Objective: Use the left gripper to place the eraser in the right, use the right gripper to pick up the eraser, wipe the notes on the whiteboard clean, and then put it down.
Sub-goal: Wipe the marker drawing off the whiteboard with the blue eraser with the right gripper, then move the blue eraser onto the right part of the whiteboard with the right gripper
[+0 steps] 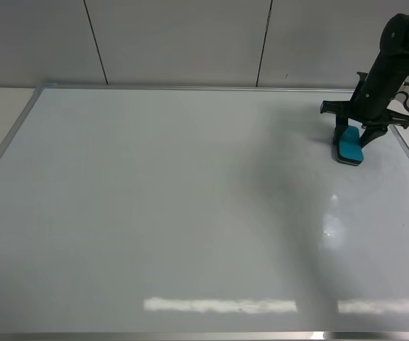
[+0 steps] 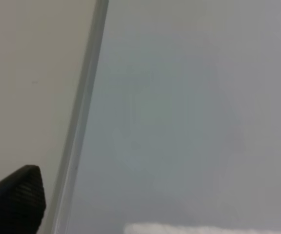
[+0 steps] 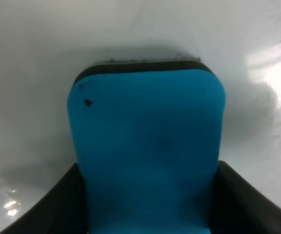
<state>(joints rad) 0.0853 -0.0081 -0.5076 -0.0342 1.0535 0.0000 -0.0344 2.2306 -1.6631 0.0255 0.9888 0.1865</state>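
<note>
The right gripper (image 1: 361,136) is clamped on the eraser (image 1: 348,144), felt side down at the whiteboard's (image 1: 155,199) two o'clock corner. No notes visible; lower flat, then release.

The teal-blue eraser (image 3: 148,151) fills most of the view, clamped between the black fingers (image 3: 57,204) of the right gripper (image 3: 148,214) (a dark felt strip edges its far end) and resting against the glossy whiteboard (image 3: 33,63).
</note>
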